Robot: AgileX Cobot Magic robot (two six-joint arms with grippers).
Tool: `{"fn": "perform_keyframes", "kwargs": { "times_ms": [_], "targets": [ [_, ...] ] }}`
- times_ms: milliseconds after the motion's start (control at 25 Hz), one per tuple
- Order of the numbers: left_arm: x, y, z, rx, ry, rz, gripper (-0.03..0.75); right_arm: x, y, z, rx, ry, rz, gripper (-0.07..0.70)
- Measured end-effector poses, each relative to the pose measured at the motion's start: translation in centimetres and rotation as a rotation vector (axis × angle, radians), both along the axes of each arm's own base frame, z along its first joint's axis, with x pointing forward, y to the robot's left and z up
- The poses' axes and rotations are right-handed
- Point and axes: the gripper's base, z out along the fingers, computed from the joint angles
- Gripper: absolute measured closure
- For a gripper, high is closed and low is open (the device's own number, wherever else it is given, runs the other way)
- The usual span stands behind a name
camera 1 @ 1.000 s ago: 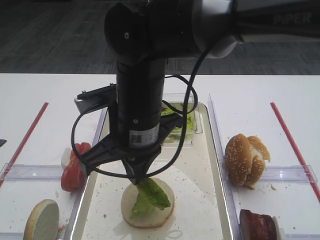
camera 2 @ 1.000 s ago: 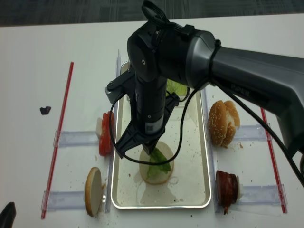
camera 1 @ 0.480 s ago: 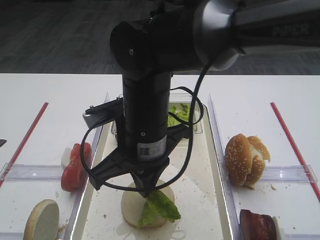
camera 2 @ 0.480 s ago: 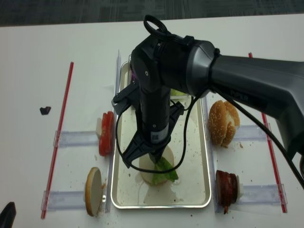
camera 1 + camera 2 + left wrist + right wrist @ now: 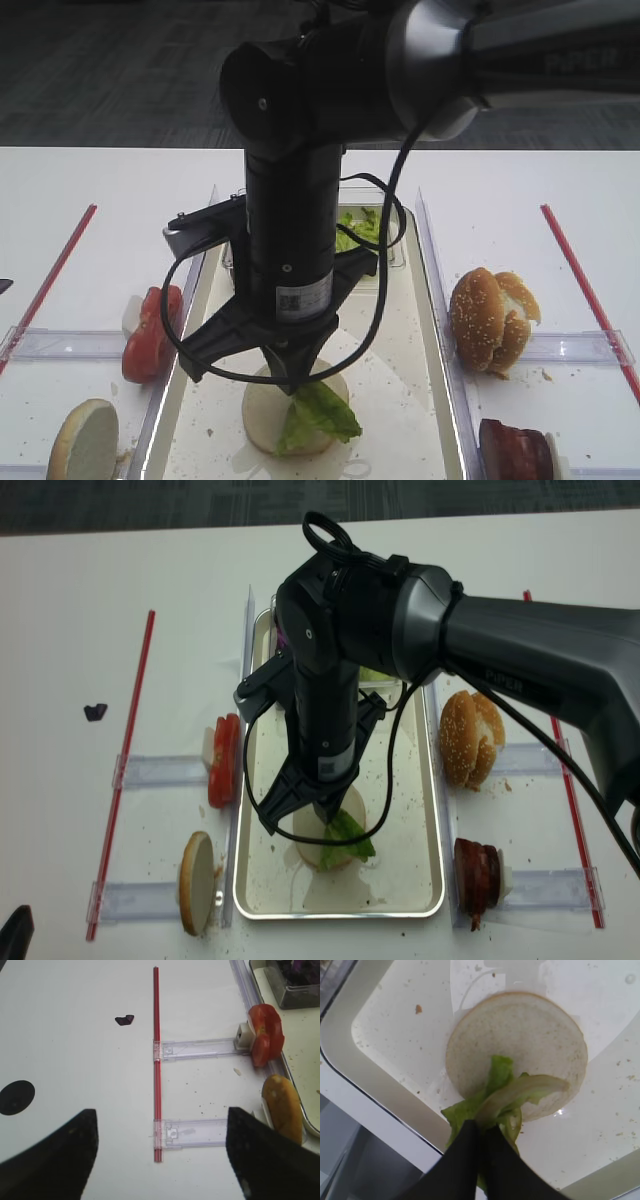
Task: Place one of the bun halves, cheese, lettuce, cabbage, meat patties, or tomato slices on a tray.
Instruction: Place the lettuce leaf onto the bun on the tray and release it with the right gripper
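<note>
My right gripper (image 5: 293, 382) points straight down over the metal tray (image 5: 400, 400), shut on a green lettuce leaf (image 5: 318, 418). The leaf drapes onto a pale bun half (image 5: 265, 410) lying cut side up in the tray. In the right wrist view the black fingertips (image 5: 470, 1142) pinch the leaf's (image 5: 505, 1095) stem end at the edge of the bun half (image 5: 520, 1040). My left gripper (image 5: 160, 1155) hangs open over bare white table left of the tray, with nothing between its fingers.
Tomato slices (image 5: 150, 320) and another bun half (image 5: 85, 440) stand in holders left of the tray. A sesame bun (image 5: 487, 318) and meat patties (image 5: 515, 448) stand to its right. A clear tub of lettuce (image 5: 360, 232) sits at the tray's far end. Red strips (image 5: 157, 1060) border the work area.
My right gripper has moved slightly right and down with the lettuce, and the leaf now lies toward the bun's right side. It has barely moved in the last half second.
</note>
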Motion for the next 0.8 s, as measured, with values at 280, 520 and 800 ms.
{"fn": "perform_keyframes", "kwargs": {
  "times_ms": [280,520,800],
  "targets": [
    [0.0,0.0,0.0,0.000,0.000,0.000,0.224,0.1,0.1,0.0,0.013,-0.010,0.010,0.573],
    [0.0,0.0,0.0,0.000,0.000,0.000,0.224,0.2,0.5,-1.4,0.004,0.025,0.014,0.573],
    [0.0,0.0,0.0,0.000,0.000,0.000,0.224,0.4,0.7,-2.7,-0.008,0.034,0.027,0.573]
  ]
}}
